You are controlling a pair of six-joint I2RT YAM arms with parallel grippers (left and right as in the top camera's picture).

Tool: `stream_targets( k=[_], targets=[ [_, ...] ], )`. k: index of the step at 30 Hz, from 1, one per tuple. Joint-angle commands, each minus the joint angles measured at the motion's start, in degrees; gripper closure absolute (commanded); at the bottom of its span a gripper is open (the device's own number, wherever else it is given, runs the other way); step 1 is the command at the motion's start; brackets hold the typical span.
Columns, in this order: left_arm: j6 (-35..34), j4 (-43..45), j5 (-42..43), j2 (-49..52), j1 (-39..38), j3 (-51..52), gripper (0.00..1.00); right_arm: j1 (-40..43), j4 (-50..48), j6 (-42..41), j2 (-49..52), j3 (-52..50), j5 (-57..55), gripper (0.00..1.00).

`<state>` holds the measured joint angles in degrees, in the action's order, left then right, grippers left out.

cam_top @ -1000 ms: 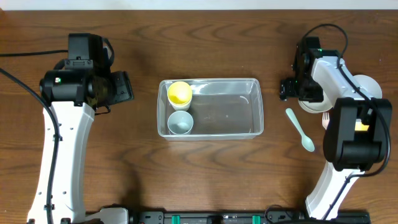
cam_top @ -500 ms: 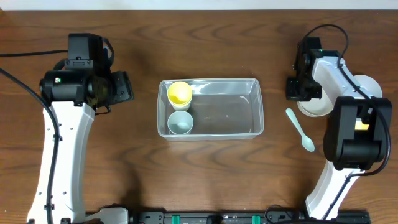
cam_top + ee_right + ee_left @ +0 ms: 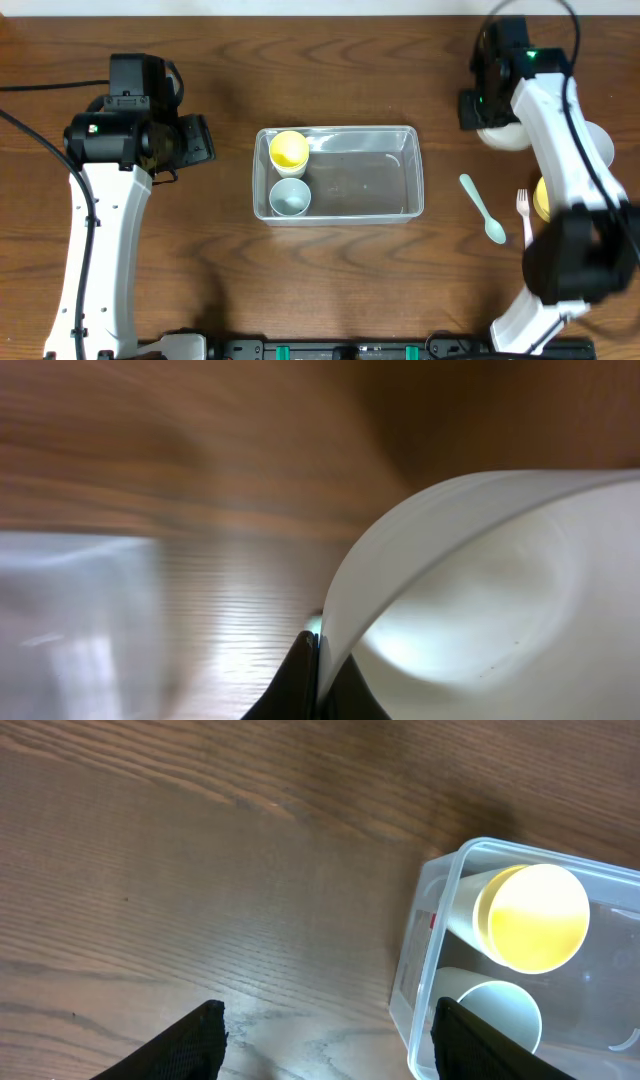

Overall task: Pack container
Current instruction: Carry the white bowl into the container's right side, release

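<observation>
Clear container point(image 3: 370, 182) lies left of right hand point(image 3: 318, 668) gripping bowl point(image 3: 480, 590)

There is one clear container point(image 3: 365, 175) at mid-table. Two cups are in its left end: one yellow cup point(image 3: 289, 150) on the far side and one pale blue cup point(image 3: 290, 197) on the near side. To the right lie one green spoon point(image 3: 482, 208) and one white fork point(image 3: 523, 212). One white bowl point(image 3: 497, 136) is at far right. A second white round shape point(image 3: 604, 143) and one yellow bowl point(image 3: 541, 198) show only partly. There are two arms, the left arm point(image 3: 100, 230) and the right arm point(image 3: 560, 130).
</observation>
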<state>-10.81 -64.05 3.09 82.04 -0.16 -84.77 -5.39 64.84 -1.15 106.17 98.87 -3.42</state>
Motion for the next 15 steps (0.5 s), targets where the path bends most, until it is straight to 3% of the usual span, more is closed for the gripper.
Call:
stream_targets(
  k=[1, 9, 15],
  targets=[
    [-0.87, 0.00, 0.59, 0.07, 0.15, 0.17, 0.34, -6.29, 0.94, 7.32, -7.74, 2.12, 5.25, 0.99],
    [-0.87, -0.09, 0.59, 0.07, 0.15, 0.17, 0.33, -21.64, 2.67, 8.52, -9.14, 0.94, 3.89, 0.98],
    [-0.87, -0.22, 0.59, 0.07, 0.15, 0.17, 0.33, -27.12, 2.43, 8.48, -4.20, -2.80, 2.34, 0.98]
  ],
)
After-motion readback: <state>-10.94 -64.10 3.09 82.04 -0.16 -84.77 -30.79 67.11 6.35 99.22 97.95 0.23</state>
